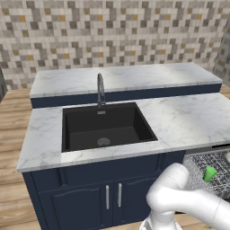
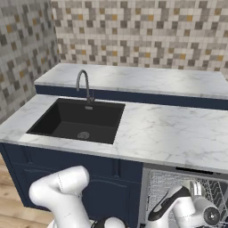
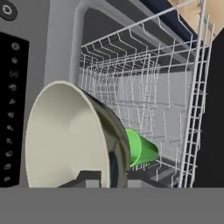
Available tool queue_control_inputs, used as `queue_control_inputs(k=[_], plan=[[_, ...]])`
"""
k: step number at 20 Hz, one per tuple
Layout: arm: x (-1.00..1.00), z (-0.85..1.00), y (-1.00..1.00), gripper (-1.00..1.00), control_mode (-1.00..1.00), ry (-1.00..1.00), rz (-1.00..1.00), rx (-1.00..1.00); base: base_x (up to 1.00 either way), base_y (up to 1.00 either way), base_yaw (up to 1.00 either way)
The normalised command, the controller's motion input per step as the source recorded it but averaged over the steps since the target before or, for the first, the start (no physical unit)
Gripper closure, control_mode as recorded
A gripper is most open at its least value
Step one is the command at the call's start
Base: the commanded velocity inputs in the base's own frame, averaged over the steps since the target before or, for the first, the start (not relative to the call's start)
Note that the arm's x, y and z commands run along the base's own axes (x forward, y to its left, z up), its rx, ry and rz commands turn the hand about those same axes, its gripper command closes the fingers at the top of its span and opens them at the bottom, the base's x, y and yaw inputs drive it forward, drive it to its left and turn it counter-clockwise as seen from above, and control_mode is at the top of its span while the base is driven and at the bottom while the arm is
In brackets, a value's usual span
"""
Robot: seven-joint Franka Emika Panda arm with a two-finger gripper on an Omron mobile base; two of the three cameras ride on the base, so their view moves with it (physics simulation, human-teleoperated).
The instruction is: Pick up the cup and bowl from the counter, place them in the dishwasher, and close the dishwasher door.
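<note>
Left base view: we see the counter (image 1: 188, 119), white marble with grey veins, carrying a black sink (image 1: 105, 128) and a curved grey faucet (image 1: 100, 90) at its back edge. Behind it runs a narrower marble ledge (image 1: 126, 77) against a mosaic tile wall (image 1: 112, 31). Navy cabinet doors (image 1: 112, 197) sit below the sink. At the right edge the dishwasher (image 1: 211, 155) stands open with its wire rack (image 1: 200, 173) showing; the cup (image 1: 209, 174), bright green, sits in that rack. The white arm crosses the lower right corner, reaching toward the rack.

Right base view: the same counter (image 2: 178, 133) and sink (image 2: 78, 120). The dishwasher (image 2: 151, 196) is open at lower right, and the arm's wrist reaches into the rack (image 2: 213, 191) there. We cannot make out the fingers from this side.

Hand view: the bowl (image 3: 72, 135), pale off-white, sits tipped on edge with its inside facing the camera, directly at the gripper (image 3: 107, 183). The jaws stand nearly together and pinch the bowl's rim at its lower edge. Just behind the bowl, the cup (image 3: 142, 151) stands upright on the rack (image 3: 144, 96) floor. The bowl and cup look close together; we cannot tell whether they touch. A dark control strip (image 3: 13, 109) with small icons runs along the left.
</note>
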Motion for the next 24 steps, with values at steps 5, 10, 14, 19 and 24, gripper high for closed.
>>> queue_control_inputs(k=[5, 10, 14, 19, 24], plan=[[0.3, -0.33, -0.18, 1.0, -1.0, 0.0, 0.02, 0.0, 0.0, 0.0, 0.0], [0.45, -0.39, -0.23, 1.0, -1.0, 0.0, 0.0, 0.0, 0.0, 0.0, 0.0], [0.43, -0.38, -0.25, 1.0, -1.0, 0.0, 0.0, 0.0, 0.0, 0.0, 0.0], [0.37, -0.62, -0.31, 1.0, -1.0, 0.03, 0.03, 0.0, 0.0, 0.0, 0.0], [0.34, -0.65, -0.33, 1.0, -1.0, 0.05, 0.04, 0.0, 0.0, 0.0, 0.0]])
